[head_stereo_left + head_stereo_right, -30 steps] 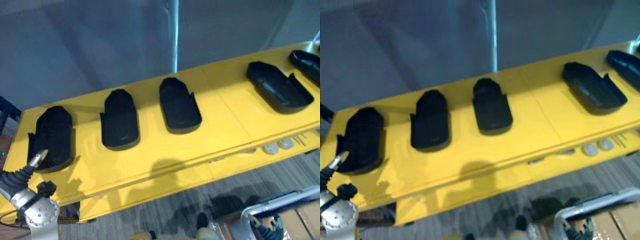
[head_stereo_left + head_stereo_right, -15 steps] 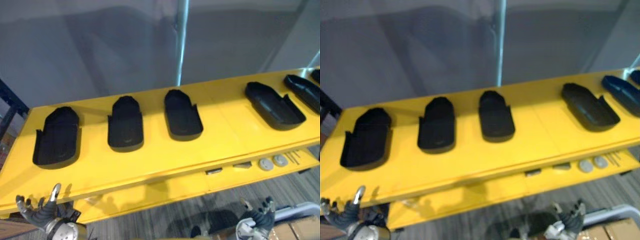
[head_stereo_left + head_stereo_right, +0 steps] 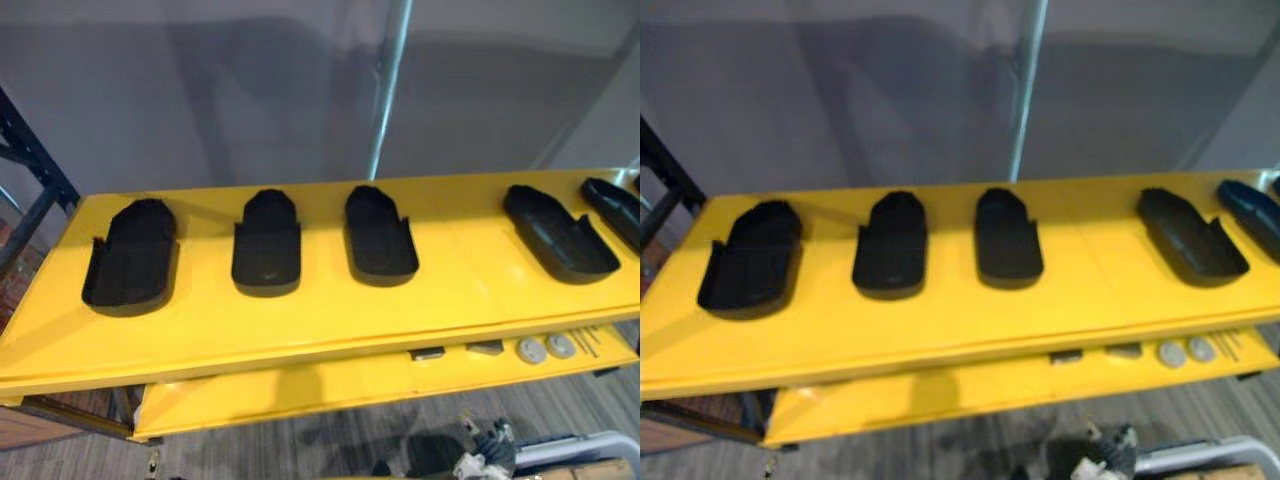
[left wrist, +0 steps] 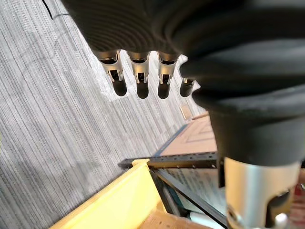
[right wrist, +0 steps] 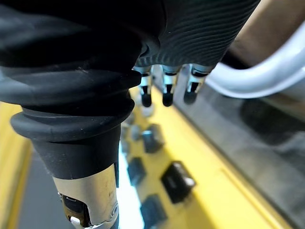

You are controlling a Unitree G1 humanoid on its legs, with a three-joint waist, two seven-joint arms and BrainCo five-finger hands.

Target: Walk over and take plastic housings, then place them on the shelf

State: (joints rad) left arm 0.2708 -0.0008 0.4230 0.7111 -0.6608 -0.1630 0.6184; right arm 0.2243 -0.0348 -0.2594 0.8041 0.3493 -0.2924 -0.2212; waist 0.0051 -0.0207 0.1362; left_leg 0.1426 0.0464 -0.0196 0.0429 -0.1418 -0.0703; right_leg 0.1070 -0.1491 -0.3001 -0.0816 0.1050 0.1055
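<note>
Here, five black housings [image 3: 267, 243], yellow shelf [image 3: 300, 320], left hand [image 4: 138, 78], right hand [image 5: 167, 88].

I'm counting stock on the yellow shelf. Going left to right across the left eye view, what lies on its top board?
leftmost black housing → second housing → middle housing → fourth housing, angled → fifth housing, cut by the picture's right edge

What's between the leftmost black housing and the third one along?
Another black plastic housing, apart from both the leftmost housing and the third housing, on the yellow shelf, seen in both eye views.
</note>
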